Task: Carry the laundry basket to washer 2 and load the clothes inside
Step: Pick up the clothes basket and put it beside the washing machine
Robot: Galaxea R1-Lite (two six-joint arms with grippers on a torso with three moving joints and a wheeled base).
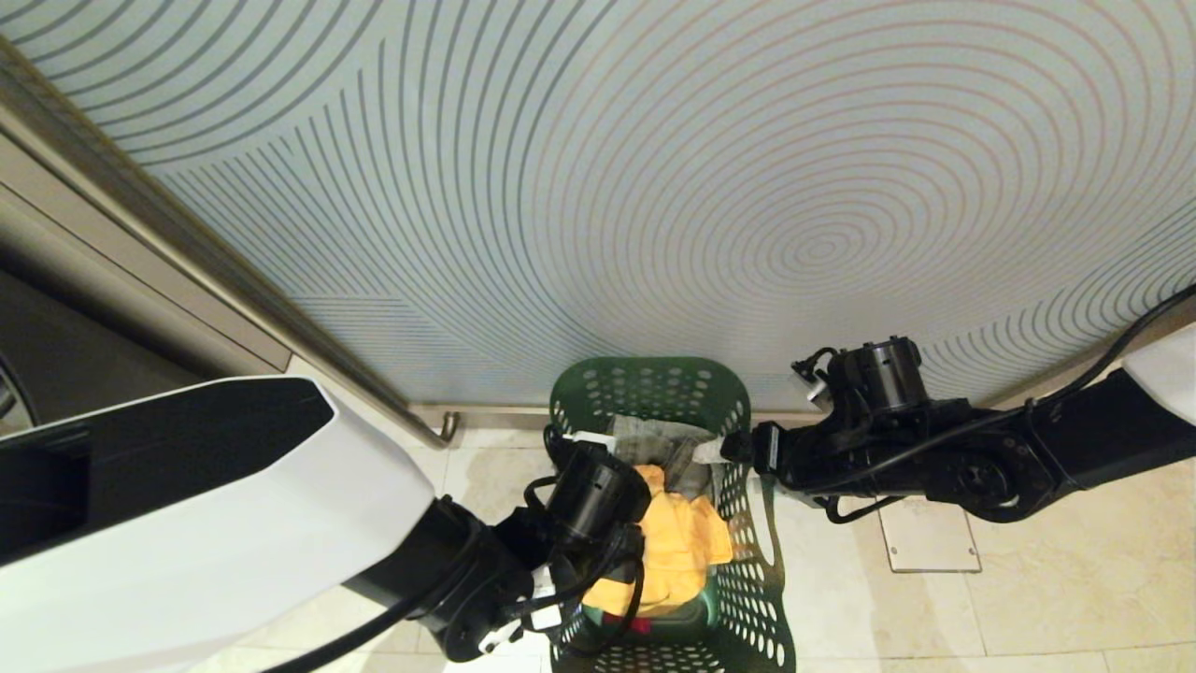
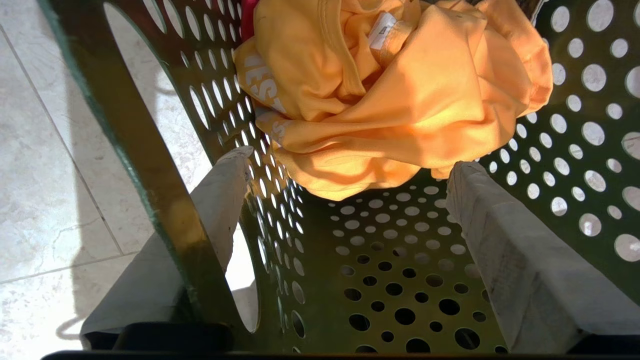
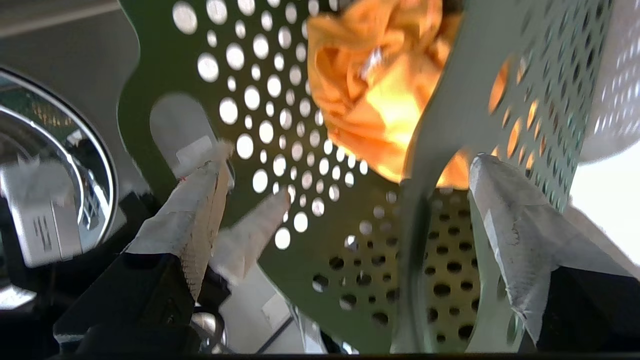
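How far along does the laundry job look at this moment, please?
Early. Nothing looks finished: the yellow garment lies in the laundry basket, which stands on the floor. In hand: the left gripper and right gripper, both open, each straddle a basket wall without gripping. Left: gripping, carrying, and loading the washer.

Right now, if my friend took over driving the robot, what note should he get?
Left pincer: open, straddling the basket wall, one finger outside, one inside. Nothing gripped.
Right pincer: open, straddling the opposite wall the same way.
Basket stands on the tiled floor before the patterned wall. The yellow garment lies on top, a grey-green piece behind it, a bit of red below.
A chrome-ringed washer door shows in the right wrist view; its number cannot be seen.
Done: both pincers placed at the rim.
Left: close both, lift, carry to washer 2, load the clothes.
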